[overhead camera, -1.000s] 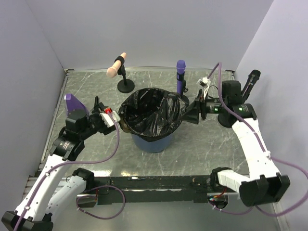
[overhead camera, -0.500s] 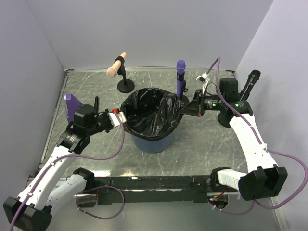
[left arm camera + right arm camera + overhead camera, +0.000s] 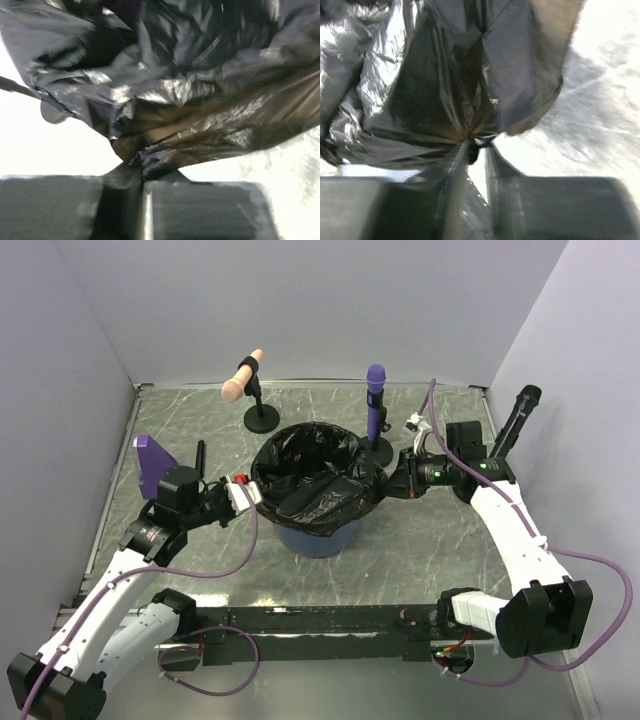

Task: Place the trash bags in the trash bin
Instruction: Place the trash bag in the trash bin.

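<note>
The blue trash bin (image 3: pixel 318 538) stands mid-table with a black trash bag (image 3: pixel 315 480) spread over its mouth and sunk inside. My left gripper (image 3: pixel 248 492) is at the bag's left rim. In the left wrist view it (image 3: pixel 142 172) is shut on a bunched fold of the bag (image 3: pixel 190 90). My right gripper (image 3: pixel 393 483) is at the right rim. In the right wrist view its tips (image 3: pixel 477 147) pinch a pleat of the bag (image 3: pixel 430 90), a narrow gap showing lower between the fingers.
A pink microphone (image 3: pixel 243 377) on a black stand (image 3: pixel 262 418) is behind the bin to the left, and a purple microphone (image 3: pixel 375 390) stands behind it to the right. A purple object (image 3: pixel 152 462) sits at the left and a black microphone (image 3: pixel 520 410) at the right wall.
Both grippers have moved down to the bag's edges. The bag, already over the bin earlier, now sits about as wide and as high as before.
</note>
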Available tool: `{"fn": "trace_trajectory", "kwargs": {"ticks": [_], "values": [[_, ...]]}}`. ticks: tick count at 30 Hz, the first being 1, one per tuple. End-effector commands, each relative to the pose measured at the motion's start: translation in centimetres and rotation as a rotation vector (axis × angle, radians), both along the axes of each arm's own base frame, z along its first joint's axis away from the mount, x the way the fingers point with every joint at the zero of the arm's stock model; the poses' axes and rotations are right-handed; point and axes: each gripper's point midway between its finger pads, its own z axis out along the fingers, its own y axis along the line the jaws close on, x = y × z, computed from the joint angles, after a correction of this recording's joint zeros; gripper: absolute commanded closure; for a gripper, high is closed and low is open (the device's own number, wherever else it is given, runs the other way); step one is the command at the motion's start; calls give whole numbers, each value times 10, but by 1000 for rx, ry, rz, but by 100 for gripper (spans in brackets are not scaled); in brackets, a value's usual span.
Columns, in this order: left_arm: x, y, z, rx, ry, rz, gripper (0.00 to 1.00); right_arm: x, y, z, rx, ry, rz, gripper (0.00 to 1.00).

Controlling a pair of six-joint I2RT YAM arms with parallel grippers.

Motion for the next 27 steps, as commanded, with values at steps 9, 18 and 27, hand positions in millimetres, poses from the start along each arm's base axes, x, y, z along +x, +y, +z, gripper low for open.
{"fn": "trace_trajectory", "kwargs": {"ticks": [9, 18, 27], "values": [[-40, 30, -28, 75, 77, 66, 26, 5, -45, 99, -321, -414, -25, 37], [-33, 44, -20, 20, 74, 210, 26, 16, 83, 147, -240, -640, 477, 60], [-36, 62, -15, 31, 28, 291, 26, 9, 125, 0, -418, -481, 802, 82]]}}
